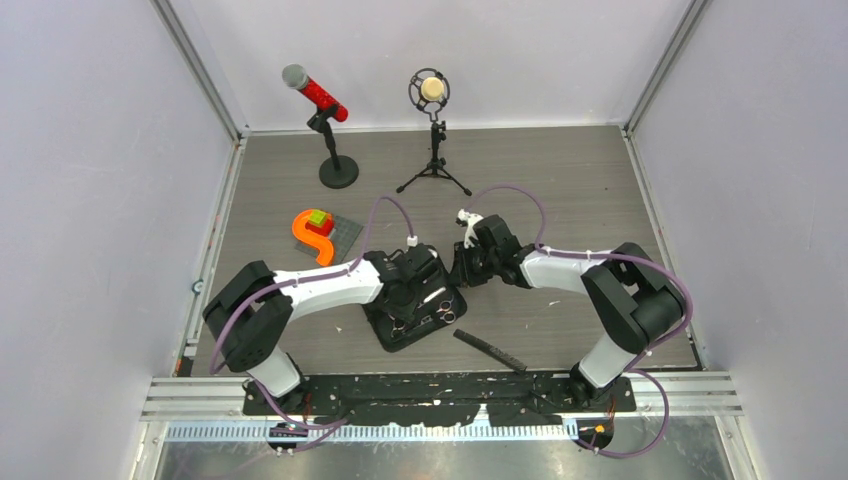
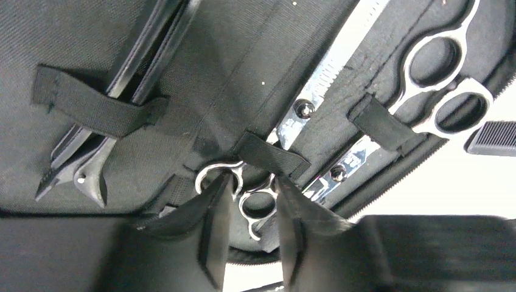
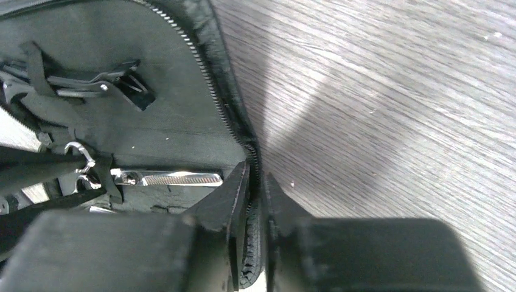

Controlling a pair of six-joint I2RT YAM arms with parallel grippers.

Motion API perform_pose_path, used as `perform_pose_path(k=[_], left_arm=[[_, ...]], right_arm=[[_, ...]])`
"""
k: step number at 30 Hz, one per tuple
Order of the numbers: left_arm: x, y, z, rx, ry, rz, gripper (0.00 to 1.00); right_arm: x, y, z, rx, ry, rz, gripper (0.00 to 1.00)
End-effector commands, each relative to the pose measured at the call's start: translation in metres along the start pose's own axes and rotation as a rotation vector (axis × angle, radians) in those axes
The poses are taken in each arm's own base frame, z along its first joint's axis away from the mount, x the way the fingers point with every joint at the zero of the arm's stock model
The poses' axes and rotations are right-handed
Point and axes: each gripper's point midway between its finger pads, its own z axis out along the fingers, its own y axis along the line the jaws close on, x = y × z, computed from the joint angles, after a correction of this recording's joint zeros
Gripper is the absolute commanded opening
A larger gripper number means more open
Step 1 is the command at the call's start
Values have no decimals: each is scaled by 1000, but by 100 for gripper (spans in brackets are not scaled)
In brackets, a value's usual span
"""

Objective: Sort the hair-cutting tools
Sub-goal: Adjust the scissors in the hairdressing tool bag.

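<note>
The black zip case (image 1: 381,331) lies open on the surface (image 1: 560,190), in the middle and near to the arm bases. My left pincer (image 2: 252,190) is low over the inside of the case. Its two fingers (image 2: 210,237) stand a little apart, with one ring handle of the silver scissors (image 2: 258,205) between them. I cannot tell if the fingers press the ring or only stand beside it. These scissors lie under an elastic strap (image 2: 271,155). A second pair of scissors (image 2: 447,85) lies just beside them, with its ring handles at the opposite end, under another strap. The black hair clips (image 2: 76,167) are on the other panel of the case, also under a strap. My right pincer (image 3: 255,175) is closed on the zip edge at the right side of the case and holds this edge between its fingers. The narrow black comb (image 1: 490,350) lies on the surface outside the case, to its right and nearer to the bases. Two microphones (image 1: 316,92) stand on the far part of the surface.
</note>
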Motion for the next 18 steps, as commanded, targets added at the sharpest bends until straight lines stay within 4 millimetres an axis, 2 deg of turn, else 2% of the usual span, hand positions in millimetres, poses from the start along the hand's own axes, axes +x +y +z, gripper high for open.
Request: perform_pose_path(k=[1,5,8,11,14,18], left_arm=[[-33,-2,-9,12,-139,-4,43],[-39,1,-28,22,-194,15,65],[-41,-7,-42,76,-236,61,84],[-45,-22,-52,142,-281,119,95],[-51,-40,-53,203,-310,190,100],[-60,-60,-45,240,-318,274,100]], right_arm=[[24,-11,-13,88,117,-21,25],[3,-11,-23,120,85,-64,44],[-7,-12,-32,139,69,-79,51],[-11,-10,-41,143,55,-93,57],[-4,-12,-46,149,68,-92,54],[6,-14,-45,145,93,-86,39]])
